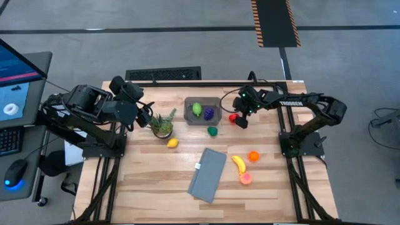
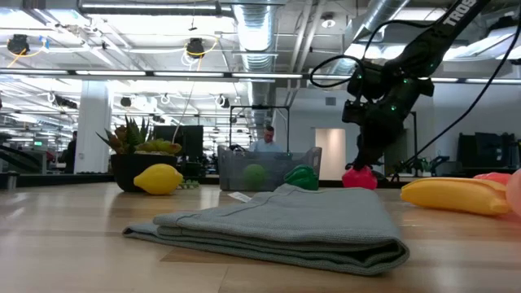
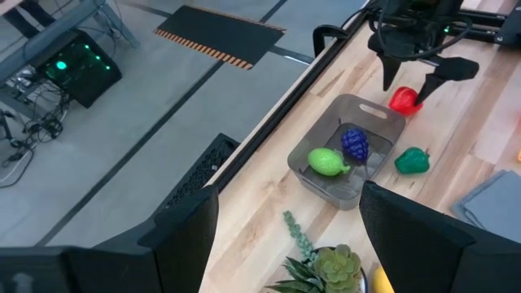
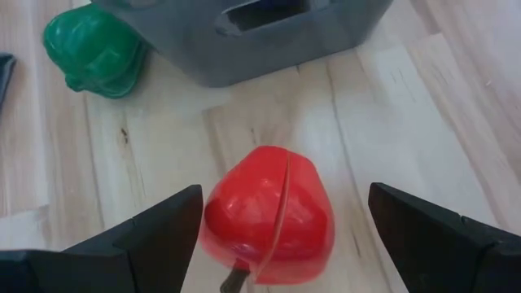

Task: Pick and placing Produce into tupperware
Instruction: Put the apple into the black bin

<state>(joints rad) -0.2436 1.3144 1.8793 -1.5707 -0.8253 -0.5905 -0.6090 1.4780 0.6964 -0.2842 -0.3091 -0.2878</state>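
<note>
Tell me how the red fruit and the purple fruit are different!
The red fruit sits on the bare wood table, outside the tub; the purple fruit already lies inside the tub. The red one looks smooth and rounded; the purple one is bumpy, like a bunch of grapes. The right gripper is open around the red fruit; the light green piece is near the purple one. Both are small toy pieces.

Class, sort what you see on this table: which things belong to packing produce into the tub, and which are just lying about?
Belongs to the job:
- tupperware, holding light green piece and purple piece
- red piece, between the open right end effector fingers
- dark green piece
- lemon
- banana
- orange piece
- pink piece

Lying about:
- potted plant
- grey cloth
</note>
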